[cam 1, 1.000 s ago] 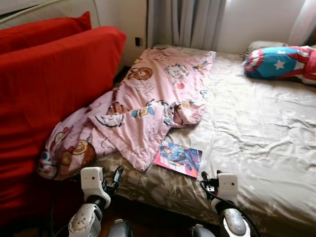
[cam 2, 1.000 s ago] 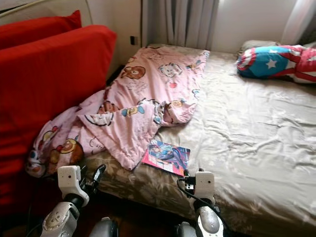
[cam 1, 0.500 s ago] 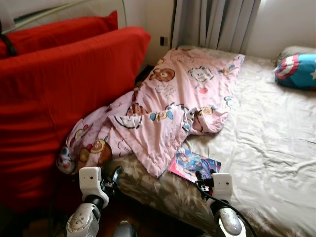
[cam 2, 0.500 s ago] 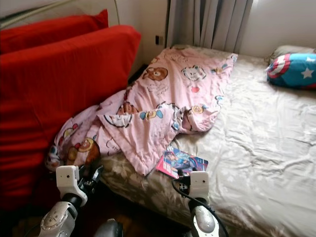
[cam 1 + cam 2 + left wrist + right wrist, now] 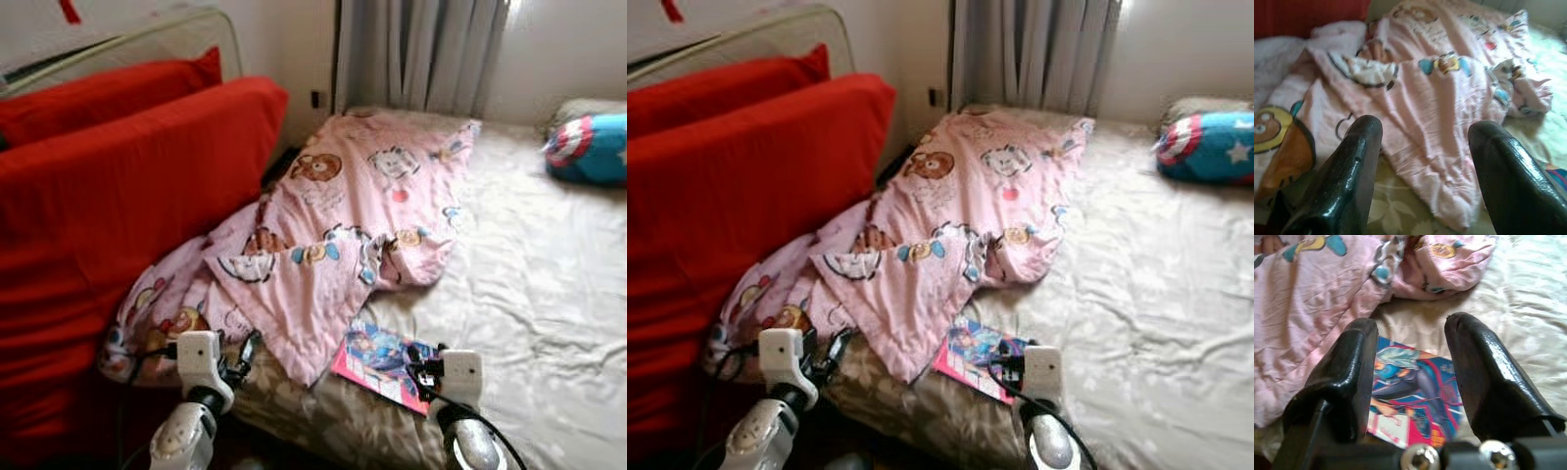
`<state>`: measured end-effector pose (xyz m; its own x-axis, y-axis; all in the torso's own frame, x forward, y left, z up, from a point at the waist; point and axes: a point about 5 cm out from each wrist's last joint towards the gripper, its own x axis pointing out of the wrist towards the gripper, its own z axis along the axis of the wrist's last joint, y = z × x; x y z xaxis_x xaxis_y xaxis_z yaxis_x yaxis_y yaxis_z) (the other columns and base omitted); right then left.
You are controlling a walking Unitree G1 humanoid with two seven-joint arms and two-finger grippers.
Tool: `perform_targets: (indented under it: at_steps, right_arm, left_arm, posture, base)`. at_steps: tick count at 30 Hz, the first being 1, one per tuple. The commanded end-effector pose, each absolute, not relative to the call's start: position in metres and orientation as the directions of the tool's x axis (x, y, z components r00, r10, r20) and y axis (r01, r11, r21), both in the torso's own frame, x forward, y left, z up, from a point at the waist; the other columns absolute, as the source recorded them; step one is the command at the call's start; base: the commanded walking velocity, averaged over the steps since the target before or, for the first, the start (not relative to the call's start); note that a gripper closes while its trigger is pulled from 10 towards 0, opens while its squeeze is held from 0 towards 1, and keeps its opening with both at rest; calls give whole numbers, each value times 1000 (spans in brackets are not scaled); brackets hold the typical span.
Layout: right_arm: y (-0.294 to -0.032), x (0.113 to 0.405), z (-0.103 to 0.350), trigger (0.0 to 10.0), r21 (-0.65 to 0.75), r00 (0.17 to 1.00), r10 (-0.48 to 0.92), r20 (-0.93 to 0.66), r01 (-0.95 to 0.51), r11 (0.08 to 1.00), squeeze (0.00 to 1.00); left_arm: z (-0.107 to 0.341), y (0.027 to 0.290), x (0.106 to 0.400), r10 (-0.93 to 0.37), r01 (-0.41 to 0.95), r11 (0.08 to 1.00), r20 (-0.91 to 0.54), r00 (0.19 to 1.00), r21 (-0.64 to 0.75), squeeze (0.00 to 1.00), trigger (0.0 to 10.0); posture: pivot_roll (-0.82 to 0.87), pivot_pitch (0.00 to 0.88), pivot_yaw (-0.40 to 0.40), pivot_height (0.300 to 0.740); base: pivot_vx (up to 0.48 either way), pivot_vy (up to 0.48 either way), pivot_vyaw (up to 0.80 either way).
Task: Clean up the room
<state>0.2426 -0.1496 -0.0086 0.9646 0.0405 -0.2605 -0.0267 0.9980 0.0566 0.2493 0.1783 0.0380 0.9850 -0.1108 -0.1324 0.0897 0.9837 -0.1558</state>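
A pink cartoon-print blanket (image 5: 362, 206) lies crumpled on the left side of the bed, one end spilling off the bed's edge toward the red cushions. A colourful comic book (image 5: 377, 357) lies flat on the beige sheet (image 5: 529, 284) near the bed's front edge, just beside the blanket's corner. My left gripper (image 5: 245, 354) is open and low at the bed's edge, its fingers pointing at the blanket (image 5: 1440, 98). My right gripper (image 5: 423, 370) is open too, hovering at the comic book's near edge, and the book (image 5: 1415, 391) shows between its fingers.
Big red cushions (image 5: 118, 196) stand against the bed's left side. A star-and-shield pillow (image 5: 588, 147) lies at the far right of the bed. Grey curtains (image 5: 421, 54) hang behind the bed head. The right half of the sheet is bare.
The whole view has shifted as the camera moved nearer the bed. Both grippers now sit closer to the blanket's corner and the comic book. Nothing on the bed has moved.
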Motion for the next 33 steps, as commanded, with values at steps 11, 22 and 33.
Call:
perform_targets:
  at_steps: [11,22,33]
  right_arm:
    - [-152,255,-11,10000,81,949,48,-312,-24,996,0]
    - [-153,259,-13,10000,85,942,14,-334,15,996,0]
    - [-161,274,-12,10000,104,917,-66,-393,116,988,0]
  left_arm:
    - [41,180,252,-112,92,985,-134,985,-145,0,10000]
    - [48,177,259,-136,119,983,-116,984,-139,0,10000]
    - [49,185,253,-134,119,985,-127,983,-122,0,10000]
  posture:
    - [-5,105,-1,646]
    - [9,144,14,621]
    - [38,179,32,621]
  base:
    - [0,0,0]
    - [0,0,0]
    - [0,0,0]
